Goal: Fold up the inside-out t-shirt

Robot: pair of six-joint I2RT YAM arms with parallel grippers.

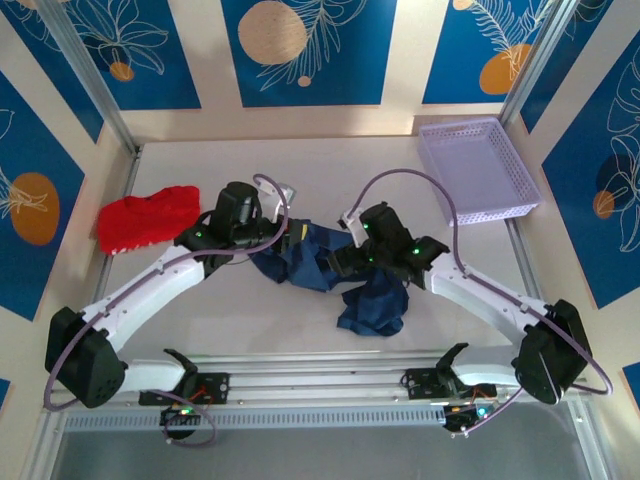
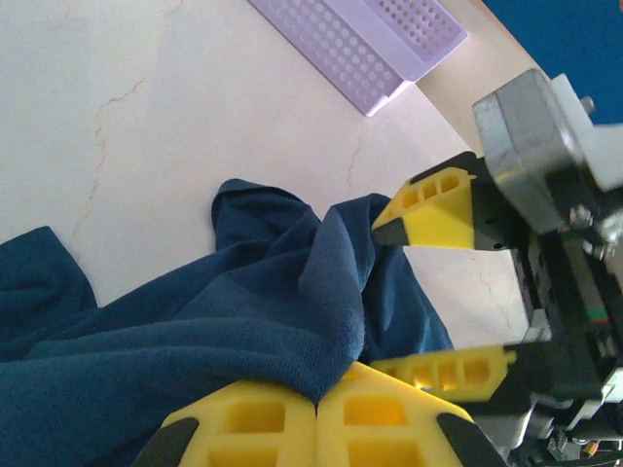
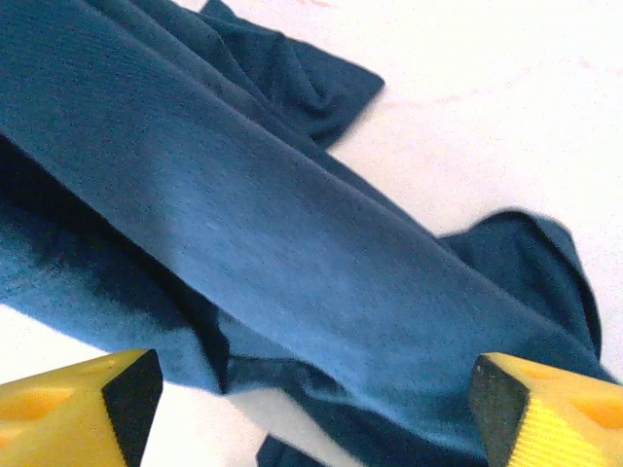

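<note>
**Navy t-shirt, bunched mid-table, one fold held**

Location: crumpled at the middle of the table, between both arms, well apart from the red garment and lilac tray
Left gripper: clamped on a fold of cloth
Right gripper: fingers spread, close over fabric, holding nothing
Handling note: the right gripper should likely take a hem, not mid-panel; then draw the cloth flat before folding
</note>
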